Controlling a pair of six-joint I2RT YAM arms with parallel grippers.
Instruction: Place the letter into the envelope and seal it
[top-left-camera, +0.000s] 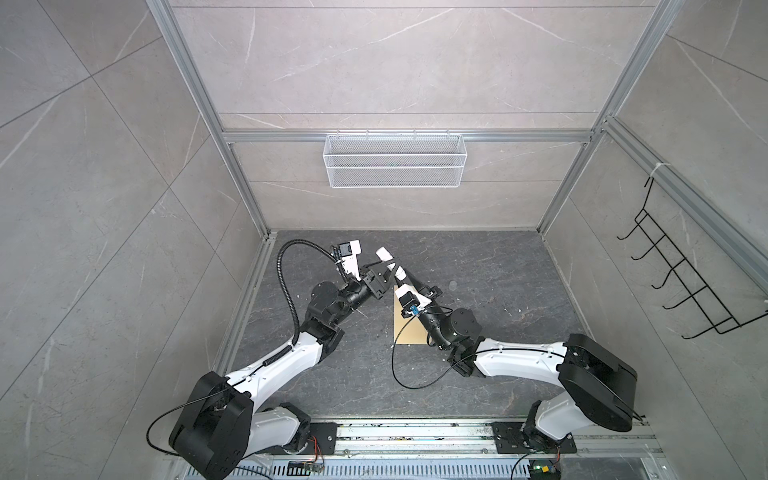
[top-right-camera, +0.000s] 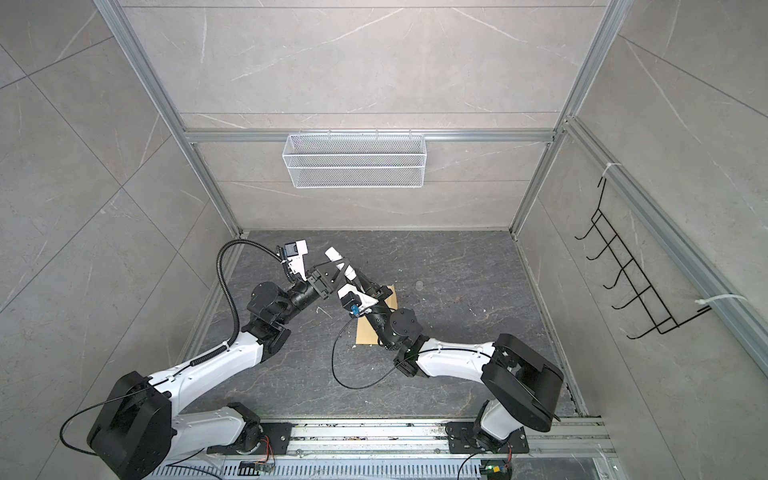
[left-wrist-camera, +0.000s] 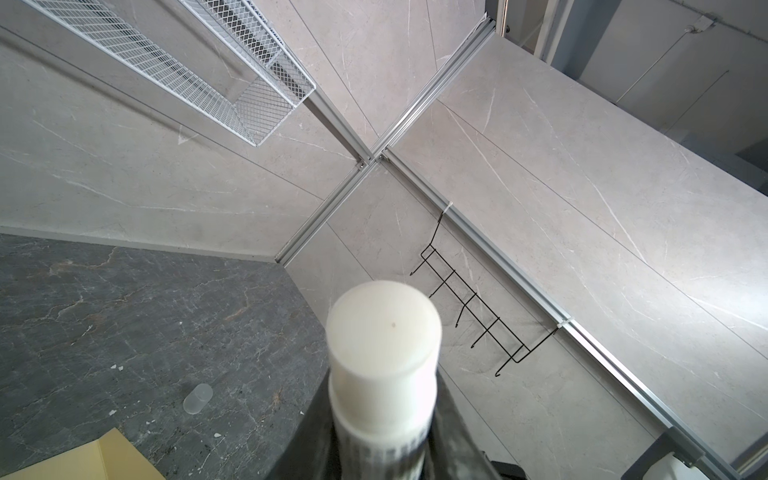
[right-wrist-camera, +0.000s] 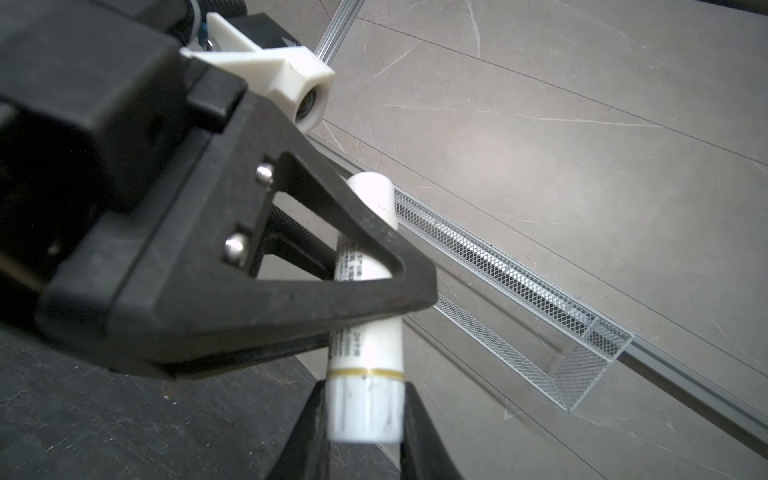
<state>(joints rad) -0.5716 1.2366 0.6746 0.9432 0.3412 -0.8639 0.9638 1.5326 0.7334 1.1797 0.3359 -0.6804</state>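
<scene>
Left gripper (left-wrist-camera: 382, 384): jaws clamped on the barrel of a white glue stick (left-wrist-camera: 384, 328) and carrying it clear of the table (top-left-camera: 478, 374). In both top views the stick's long axis runs on a slant. One end is high and toward the back wall. The other is lower and toward the right arm. The left wrist view looks straight along the barrel at the rounded white far end. Right gripper (right-wrist-camera: 365, 411): its jaws sit flush on both sides of the stick's lower end, just below the thin yellow band, so both arms grip the one stick, end to end. Envelope (top-left-camera: 409, 328): flat on the table, just below and nearward of the joined grippers, largely under the right forearm. Its long axis runs near to far. The far end lies closest to the stick, and a paler fold shows there (left-wrist-camera: 120, 446), likely the open flap. Letter: not seen in any view, so I cannot tell whether it is inside the envelope or hidden. Farther right a small clear cap (top-left-camera: 453, 285) lies alone on the table. Judgement: gluing means uncapping the lower end and bringing it to the flap. Both grippers are about equally near, and the left grips mid-barrel.
</scene>
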